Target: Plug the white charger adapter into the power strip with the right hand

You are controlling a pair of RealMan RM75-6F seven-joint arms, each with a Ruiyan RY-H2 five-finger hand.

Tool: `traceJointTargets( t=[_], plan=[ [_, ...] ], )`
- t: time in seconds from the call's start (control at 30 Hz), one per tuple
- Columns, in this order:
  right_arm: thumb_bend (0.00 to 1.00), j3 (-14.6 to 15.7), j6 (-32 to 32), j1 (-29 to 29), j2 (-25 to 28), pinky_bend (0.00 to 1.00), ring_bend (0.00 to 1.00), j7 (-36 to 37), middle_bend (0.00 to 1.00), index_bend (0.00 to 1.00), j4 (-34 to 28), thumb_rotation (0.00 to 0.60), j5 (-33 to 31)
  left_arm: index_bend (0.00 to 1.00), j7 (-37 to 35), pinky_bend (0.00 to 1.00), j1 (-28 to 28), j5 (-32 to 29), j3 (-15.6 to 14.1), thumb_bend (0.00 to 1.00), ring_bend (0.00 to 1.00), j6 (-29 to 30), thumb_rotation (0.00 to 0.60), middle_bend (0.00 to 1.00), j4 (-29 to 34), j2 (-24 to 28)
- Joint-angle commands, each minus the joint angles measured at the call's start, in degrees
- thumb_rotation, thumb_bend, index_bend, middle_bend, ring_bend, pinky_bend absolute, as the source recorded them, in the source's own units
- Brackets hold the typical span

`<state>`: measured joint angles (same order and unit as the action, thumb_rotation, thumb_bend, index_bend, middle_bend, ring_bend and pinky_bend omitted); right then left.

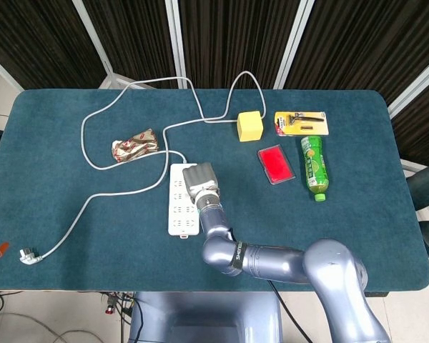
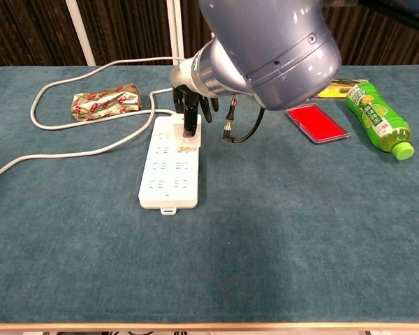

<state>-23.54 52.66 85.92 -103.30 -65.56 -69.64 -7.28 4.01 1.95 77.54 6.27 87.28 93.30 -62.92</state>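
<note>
White charger adapter (image 2: pixel 189 142) mostly hidden under right hand (image 2: pixel 192 106) fingers; can't tell if prongs are in the power strip (image 2: pixel 169 167). Head view: right hand (image 1: pixel 200 184) covers adapter and part of strip. Razor pack (image 2: pixel 335 86) half hidden behind arm in chest view. Left hand fingertips just visible at the left edge of the head view.

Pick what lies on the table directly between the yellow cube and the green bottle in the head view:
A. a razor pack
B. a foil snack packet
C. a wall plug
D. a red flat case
D: the red flat case lies below and right of the yellow cube, left of the green bottle.
</note>
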Motion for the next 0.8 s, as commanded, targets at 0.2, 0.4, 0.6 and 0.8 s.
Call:
traceJointTargets(
  t=[0.2, 0.4, 0.6, 0.8],
  plan=[
    [0.50, 0.03, -0.22, -0.27, 0.06, 0.31, 0.53, 0.04, 0.60, 0.78, -0.12, 0.600, -0.14, 0.20, 0.11, 0.00, 0.01, 0.02, -0.03, 0.08, 0.00, -0.02, 0.600, 0.00, 0.00, -0.01],
    [0.50, 0.16, -0.37, -0.37, 0.08, 0.31, 0.53, 0.02, 0.60, 0.78, -0.17, 0.600, -0.03, 0.20, 0.23, 0.00, 0.01, 0.04, -0.02, 0.08, 0.00, 0.03, 0.600, 0.00, 0.01, -0.05],
    [0.50, 0.34, -0.65, -0.50, -0.12, 0.31, 0.53, 0.16, 0.60, 0.78, 0.16, 0.600, 0.12, 0.20, 0.29, 0.00, 0.03, -0.05, 0.02, 0.08, 0.00, 0.02, 0.600, 0.00, -0.01, -0.07],
    [0.50, 0.39, -0.74, -0.46, -0.30, 0.31, 0.54, 0.34, 0.60, 0.78, 0.40, 0.600, 0.64, 0.21, 0.33, 0.00, 0.04, -0.04, 0.02, 0.09, 0.00, 0.01, 0.600, 0.00, -0.03, -0.12]
  ],
)
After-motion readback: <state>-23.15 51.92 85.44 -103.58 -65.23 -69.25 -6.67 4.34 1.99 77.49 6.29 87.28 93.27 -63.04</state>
